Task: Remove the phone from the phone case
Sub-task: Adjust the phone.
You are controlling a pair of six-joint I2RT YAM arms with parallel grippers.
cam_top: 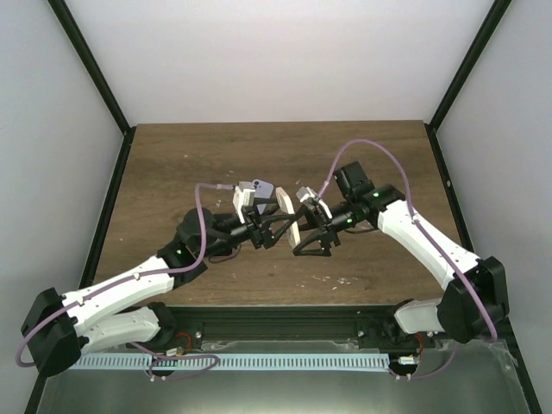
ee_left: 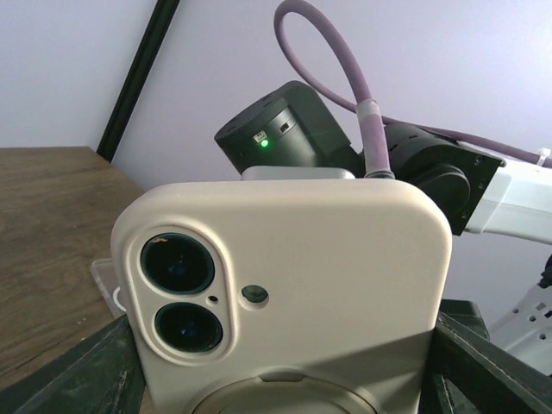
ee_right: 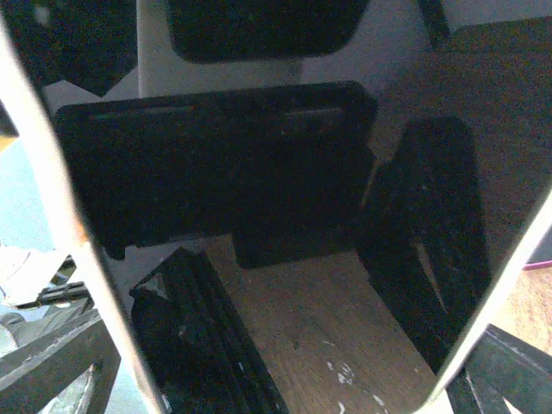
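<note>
Phone (ee_right: 285, 216) is not out yet: it sits fully inside the case (ee_left: 328, 285), in the air above the table (cam_top: 172, 172). Your left gripper (ee_left: 285, 379) clamps the case. Your right gripper (ee_right: 280, 371) flanks the phone, but I cannot tell if it presses. You have all the separating left to do.

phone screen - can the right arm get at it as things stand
Probably yes. The right tool sits right at the phone; its glossy screen fills the right wrist view with nothing between. The left tool holds the phone case from the back, leaving the screen side free.
</note>
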